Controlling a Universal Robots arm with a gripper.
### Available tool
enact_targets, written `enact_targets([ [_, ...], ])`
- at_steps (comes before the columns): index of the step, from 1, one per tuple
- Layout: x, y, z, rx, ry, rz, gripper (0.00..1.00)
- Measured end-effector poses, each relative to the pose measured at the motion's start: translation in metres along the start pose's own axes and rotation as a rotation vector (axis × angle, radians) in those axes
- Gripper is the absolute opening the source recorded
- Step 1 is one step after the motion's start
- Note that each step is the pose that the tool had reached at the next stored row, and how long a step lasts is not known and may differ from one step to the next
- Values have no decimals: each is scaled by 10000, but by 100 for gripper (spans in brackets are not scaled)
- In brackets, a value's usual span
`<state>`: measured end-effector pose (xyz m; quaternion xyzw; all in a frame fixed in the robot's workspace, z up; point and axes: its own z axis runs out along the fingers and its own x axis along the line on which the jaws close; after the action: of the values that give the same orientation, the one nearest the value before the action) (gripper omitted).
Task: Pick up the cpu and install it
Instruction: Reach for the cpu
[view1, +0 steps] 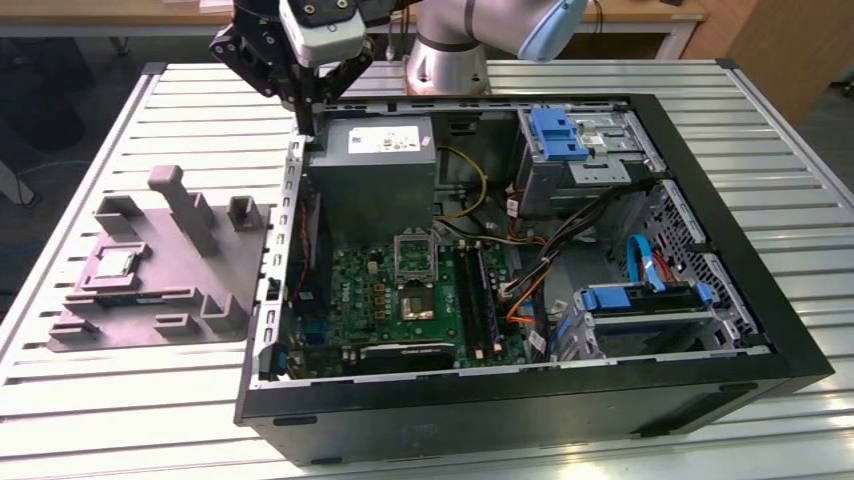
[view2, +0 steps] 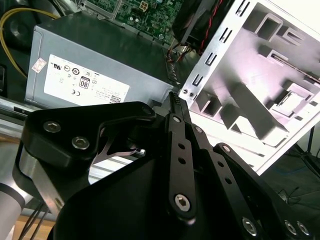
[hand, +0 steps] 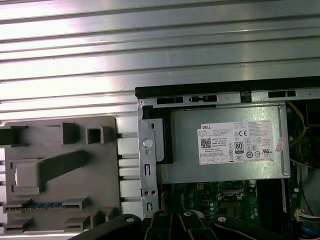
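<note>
While the cpu (view1: 112, 263) lies flat in a shallow recess of the grey tray (view1: 200, 290) on the desk (view1: 80, 400), the pincer (view1: 307, 128) hangs clenched on nothing. It is well apart from the chip, off the tray's side that faces the computer case (view1: 747, 330). The chip looks light, stiff and thin, with a smooth metal top. I judge its underside fragile, so opposite side edges suit a gentle hold.

The cpu (view1: 114, 262) is a small flat square chip with a pale silvery top. It lies flat in a recess of the grey tray (view1: 200, 275), well apart from the jaws.
</note>
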<state>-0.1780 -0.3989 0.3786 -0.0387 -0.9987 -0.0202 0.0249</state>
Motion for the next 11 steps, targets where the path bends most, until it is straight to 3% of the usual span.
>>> enact_targets([
  [11,17,-2,6,4,54,2,11],
])
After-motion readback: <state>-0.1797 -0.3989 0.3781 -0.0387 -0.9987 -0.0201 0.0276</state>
